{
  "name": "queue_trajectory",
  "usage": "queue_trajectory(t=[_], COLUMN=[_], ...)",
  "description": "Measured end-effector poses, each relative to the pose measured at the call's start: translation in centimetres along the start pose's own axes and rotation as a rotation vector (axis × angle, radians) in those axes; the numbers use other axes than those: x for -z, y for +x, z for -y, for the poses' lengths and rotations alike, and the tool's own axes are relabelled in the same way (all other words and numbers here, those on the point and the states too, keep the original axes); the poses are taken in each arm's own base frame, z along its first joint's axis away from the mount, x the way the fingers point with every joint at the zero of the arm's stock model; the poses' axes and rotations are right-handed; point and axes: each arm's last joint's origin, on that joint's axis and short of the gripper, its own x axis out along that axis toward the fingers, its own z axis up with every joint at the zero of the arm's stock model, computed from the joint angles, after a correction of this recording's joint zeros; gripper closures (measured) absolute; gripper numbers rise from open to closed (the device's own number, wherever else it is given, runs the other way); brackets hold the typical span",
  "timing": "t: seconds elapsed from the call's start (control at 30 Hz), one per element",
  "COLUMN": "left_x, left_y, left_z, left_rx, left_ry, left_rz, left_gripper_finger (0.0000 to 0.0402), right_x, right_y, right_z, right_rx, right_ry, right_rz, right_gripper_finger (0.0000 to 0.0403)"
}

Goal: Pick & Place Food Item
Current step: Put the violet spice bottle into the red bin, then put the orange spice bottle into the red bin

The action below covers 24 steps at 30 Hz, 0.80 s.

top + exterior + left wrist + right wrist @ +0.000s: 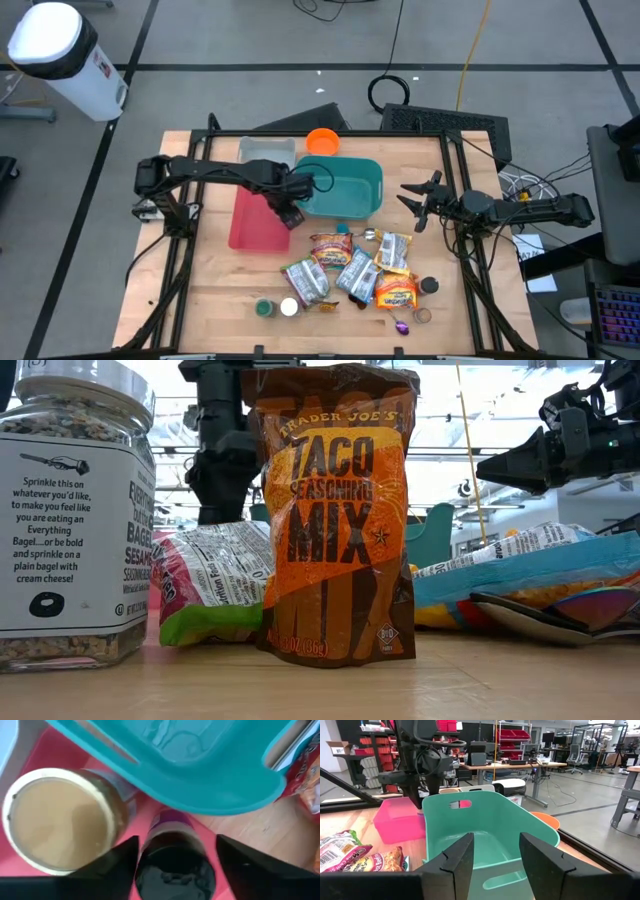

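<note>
I have the left gripper (290, 213) down over the right edge of the pink bin (258, 218), left of centre in the high view. Its wrist view shows the fingers (107, 867) spread wide on either side of a dark-lidded jar (175, 865), with clear gaps, so they are not pinching it. The jar stands upright inside the pink bin, next to a larger jar with a tan lid (57, 817), and the rim of the teal bin (345, 187) sits just beside them.

The right gripper (418, 203) waits in the air at the right of the high view, well apart from the teal bin it faces; its fingers (457, 860) stand part open and hold nothing.

Snack packets lie in a cluster at the lower centre of the table (200, 290). In the low view a taco seasoning pouch (340, 510) stands upright at centre, with a bagel seasoning jar (70, 510) at the far left
</note>
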Motion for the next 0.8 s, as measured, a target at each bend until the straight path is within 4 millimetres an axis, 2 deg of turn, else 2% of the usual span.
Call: queue_trajectory(t=[0.13,0.23,0.33,0.5,0.67,0.8], left_x=[-0.2,-0.2,0.1,1.4,4.0,5.8], left_y=[-0.1,-0.1,-0.7,-4.4,-8.8,-10.5], left_z=[0.1,0.0,-0.1,-0.4,-0.1,0.4], left_rx=[0.014,0.021,0.048,0.054,-0.053,-0.115], left_ry=[-0.012,-0.015,-0.017,0.001,0.072,0.132], left_rz=[0.022,0.017,0.016,0.149,0.425,0.684], left_gripper_finger=[0.0044,0.0012,0.0016,0.0040,0.0054,0.0057], right_x=[0.0,0.0,0.0,0.0,0.0,0.0], right_y=[0.0,0.0,0.0,0.0,0.0,0.0], right_z=[0.0,0.0,0.0,0.0,0.0,0.0], right_rx=[0.000,0.000,0.000,0.000,0.000,0.000], right_ry=[0.000,0.000,0.000,0.000,0.000,0.000], right_rz=[0.000,0.000,0.000,0.001,0.000,0.001], right_gripper_finger=[0.0252,0.0252,0.0252,0.0252,0.0252,0.0252])
